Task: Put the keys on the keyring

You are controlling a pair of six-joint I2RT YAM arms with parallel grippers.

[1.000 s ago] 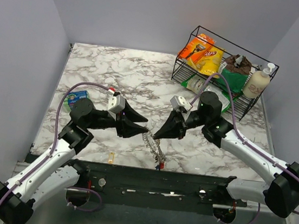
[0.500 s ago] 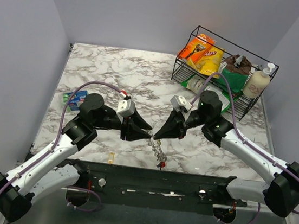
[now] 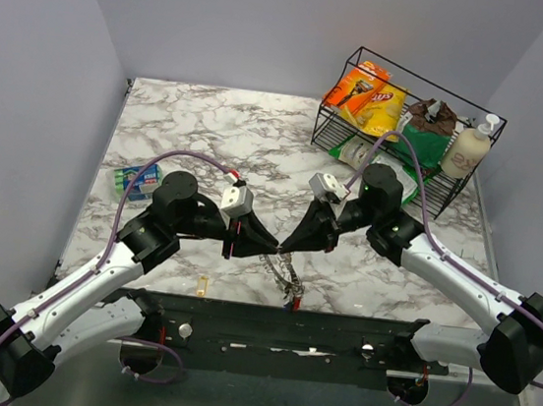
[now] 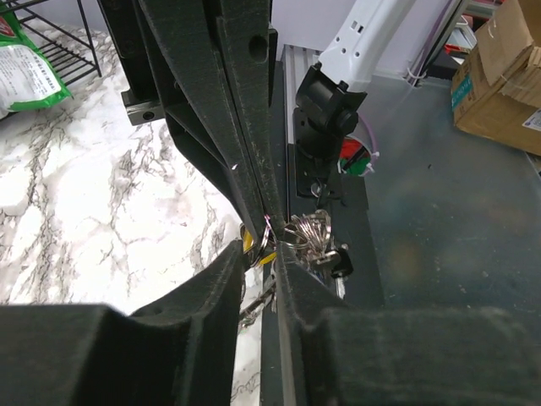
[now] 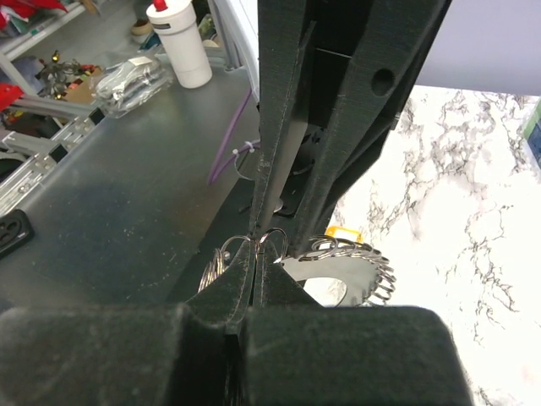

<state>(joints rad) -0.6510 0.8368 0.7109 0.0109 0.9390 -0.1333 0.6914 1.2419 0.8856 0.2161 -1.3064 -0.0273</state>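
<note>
A marble table (image 3: pixel 211 126) carries a wire basket (image 3: pixel 333 121) of snack bags at its far right. The two arms meet tip to tip near the front edge. The right gripper (image 3: pixel 284 248) is clenched on the keyring (image 3: pixel 289 277), which hangs from its tips down toward the table edge. The left gripper (image 3: pixel 270 246) has its jaws narrowly apart about a loop of the ring; whether they pinch it I cannot tell. Keys (image 4: pixel 331 254) hang bunched on the ring just beyond the tips
</note>
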